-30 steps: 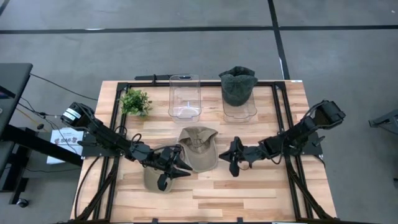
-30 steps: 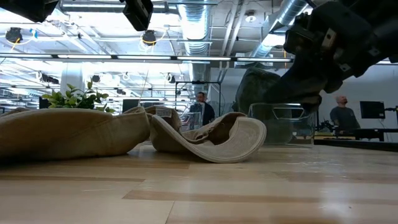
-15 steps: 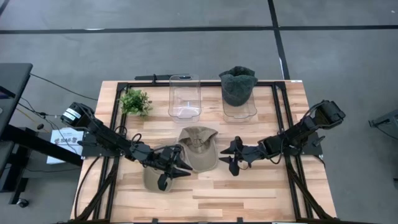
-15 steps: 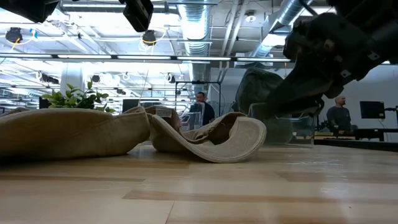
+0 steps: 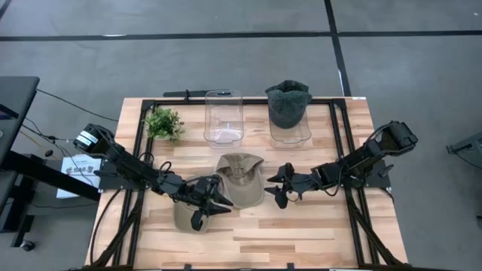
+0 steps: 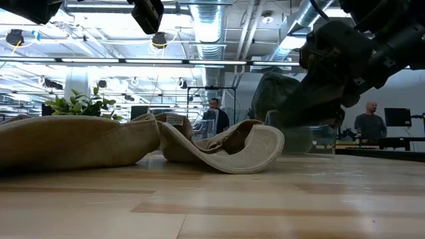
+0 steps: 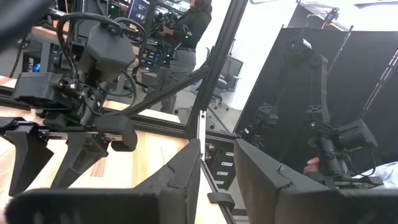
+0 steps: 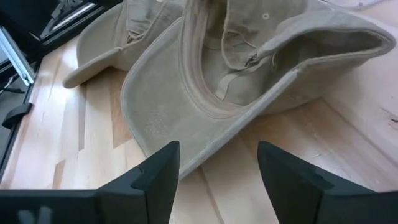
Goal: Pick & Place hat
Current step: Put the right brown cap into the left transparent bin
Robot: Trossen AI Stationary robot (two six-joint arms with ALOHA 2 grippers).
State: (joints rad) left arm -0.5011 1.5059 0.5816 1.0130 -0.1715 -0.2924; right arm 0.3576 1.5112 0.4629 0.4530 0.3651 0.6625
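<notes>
I bring the right gripper, jaws open, toward the tan hat (soft, floppy); its stiffer brim suits gripping.

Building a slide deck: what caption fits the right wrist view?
Open right gripper facing the upturned tan hat on the wooden table, a second tan hat behind it.

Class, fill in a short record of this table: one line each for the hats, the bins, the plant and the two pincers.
tan hat: upturned mid-table
second tan hat: under left arm
dark hat: in right bin
left bin: empty
plant: back left
right pincer: open, beside tan hat, holding nothing
left pincer: over second tan hat
</notes>
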